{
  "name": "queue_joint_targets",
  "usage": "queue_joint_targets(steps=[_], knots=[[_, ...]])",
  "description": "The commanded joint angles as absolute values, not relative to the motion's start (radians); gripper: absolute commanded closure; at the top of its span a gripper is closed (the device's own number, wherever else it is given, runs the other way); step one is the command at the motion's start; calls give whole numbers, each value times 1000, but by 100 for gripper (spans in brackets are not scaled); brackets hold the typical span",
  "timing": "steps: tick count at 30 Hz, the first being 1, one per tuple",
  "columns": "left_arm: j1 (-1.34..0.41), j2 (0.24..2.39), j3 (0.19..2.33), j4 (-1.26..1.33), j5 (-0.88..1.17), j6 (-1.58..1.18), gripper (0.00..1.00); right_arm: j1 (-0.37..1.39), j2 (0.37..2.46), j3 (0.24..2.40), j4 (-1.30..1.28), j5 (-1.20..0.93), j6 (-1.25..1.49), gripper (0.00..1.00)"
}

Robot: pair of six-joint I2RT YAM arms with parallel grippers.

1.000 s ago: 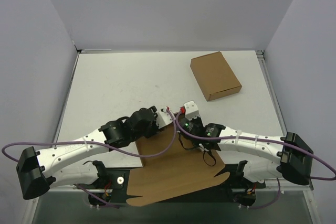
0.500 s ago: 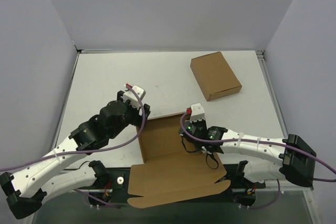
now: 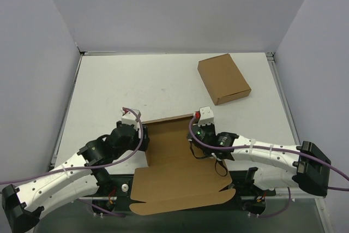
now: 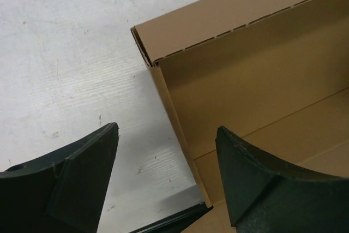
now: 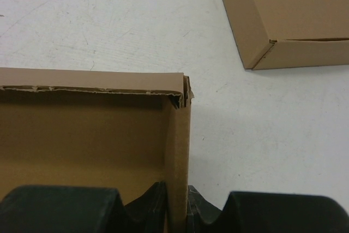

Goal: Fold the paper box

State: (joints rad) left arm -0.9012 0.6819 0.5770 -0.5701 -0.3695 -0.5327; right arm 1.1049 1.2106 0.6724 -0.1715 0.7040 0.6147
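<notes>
Paper box (image 3: 169, 145), walls up; R tool (image 5: 177, 203) pinches its side wall, L tool (image 4: 166, 130) wide open.

Open counter (image 3: 125, 85) stretches across the far left, while a closed carton (image 3: 223, 78) blocks the far right and the paper box (image 3: 170, 144) fences the near centre with raised walls.

A robotics lab cell: bare pale walls (image 3: 180, 9) box in a scuffed white table (image 3: 136, 80), left arm (image 3: 62, 174) and right arm (image 3: 267, 154) bolted to its edge.

Brown paper box (image 3: 169, 148) lies half-folded, walls upright.
</notes>
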Motion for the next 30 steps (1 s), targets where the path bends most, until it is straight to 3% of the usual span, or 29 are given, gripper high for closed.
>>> queue_joint_targets(steps=[1, 2, 5, 6, 10, 16, 30], knots=[[-897, 710, 519, -448, -348, -580, 26, 1104, 1167, 641, -149, 749, 572, 100], [-897, 712, 505, -427, -339, -580, 38, 1104, 1167, 638, -137, 746, 568, 100], [-897, 710, 463, -361, -325, -580, 57, 1104, 1157, 629, -126, 742, 561, 100], [-899, 707, 457, -354, -333, -578, 72, 1104, 1155, 627, -123, 744, 560, 100], [-899, 698, 474, -393, -405, -551, 91, 1103, 1173, 646, -156, 762, 549, 100], [-899, 654, 528, -428, -509, -491, 100, 1103, 1268, 750, -291, 824, 555, 100], [-899, 581, 587, -440, -658, -431, 100, 1049, 1381, 877, -549, 953, 634, 100]])
